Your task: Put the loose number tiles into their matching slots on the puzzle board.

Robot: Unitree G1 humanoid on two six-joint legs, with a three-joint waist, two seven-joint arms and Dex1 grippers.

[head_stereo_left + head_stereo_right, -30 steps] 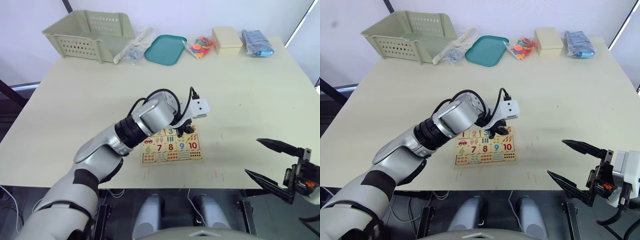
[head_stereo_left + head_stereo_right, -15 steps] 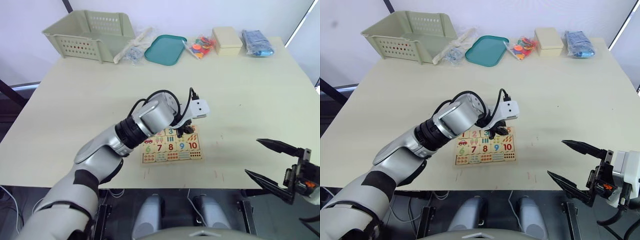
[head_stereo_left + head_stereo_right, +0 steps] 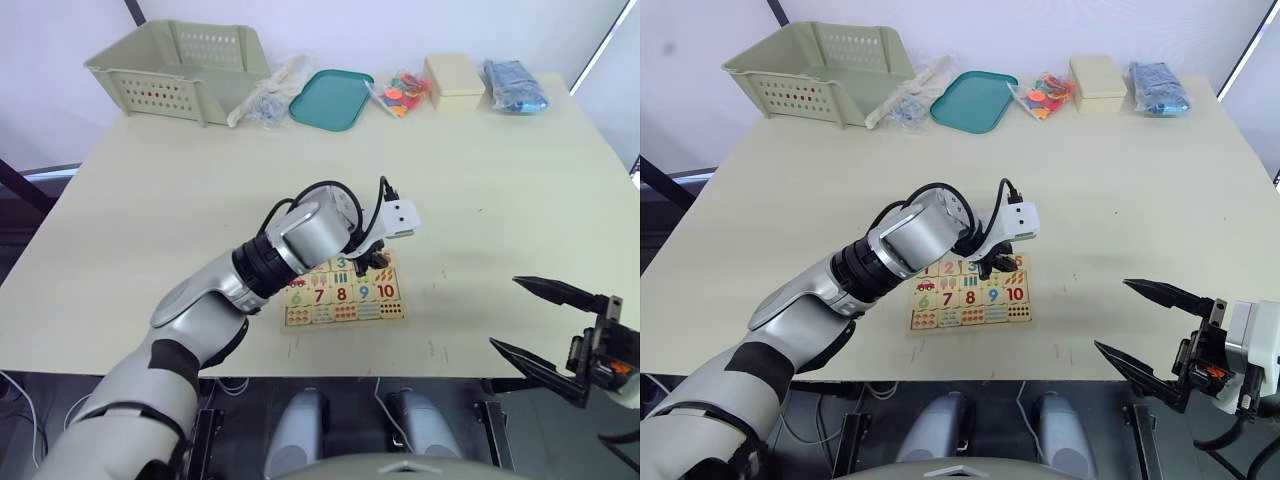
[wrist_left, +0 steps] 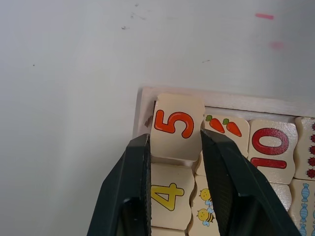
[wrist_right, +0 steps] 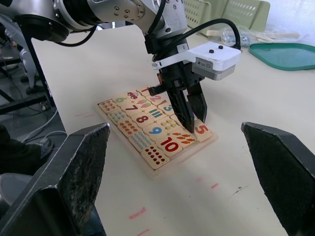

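While the left gripper [image 4: 174, 147] is closed on the number 5 tile [image 4: 177, 128], the tile is held tilted over the corner slot of the puzzle board [image 5: 152, 172], beside the 4 tile [image 4: 169, 196]. Well apart from it, the right gripper [image 3: 545, 325] is held open above the table's right front part.

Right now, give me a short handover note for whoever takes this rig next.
Left gripper: shut on the pale-wood tile printed with an orange 5, at the corner of the flat pale-wood puzzle board.
Right gripper: open, holding nothing, off to the board's right.
Done: the yellow 4 tile sits in its slot next to the 5.
Left: seat the 5, release, withdraw.
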